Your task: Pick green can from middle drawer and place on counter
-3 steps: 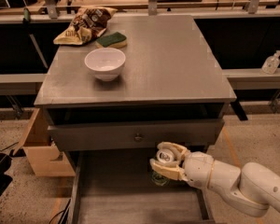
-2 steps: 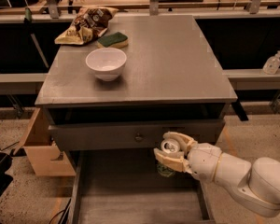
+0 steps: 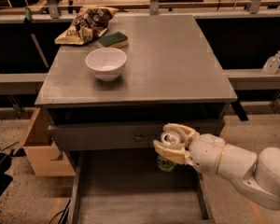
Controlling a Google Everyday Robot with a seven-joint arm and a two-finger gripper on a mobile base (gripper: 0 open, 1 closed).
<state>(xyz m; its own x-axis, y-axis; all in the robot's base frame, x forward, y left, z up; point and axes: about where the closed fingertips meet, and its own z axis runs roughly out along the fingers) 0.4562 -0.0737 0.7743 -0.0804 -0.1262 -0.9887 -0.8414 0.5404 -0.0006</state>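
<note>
The middle drawer (image 3: 130, 195) is pulled open at the bottom of the view, showing its flat grey bottom panel. My gripper (image 3: 170, 146) hangs over the drawer's back right part, just in front of the closed drawer front (image 3: 107, 136). It is shut on the green can (image 3: 165, 164). Only the can's lower part shows below the fingers, and it hangs above the drawer bottom. The counter (image 3: 177, 64) is the grey cabinet top above and behind the gripper.
On the counter stand a white bowl (image 3: 106, 63), a green sponge (image 3: 113, 39) and a chip bag (image 3: 86, 24) at the back left. A clear pump bottle (image 3: 272, 63) sits on a ledge at right. An open box (image 3: 39, 148) stands left of the cabinet.
My gripper has risen with the green can, from low inside the drawer up to the level of the closed drawer front. The view has not shifted.
</note>
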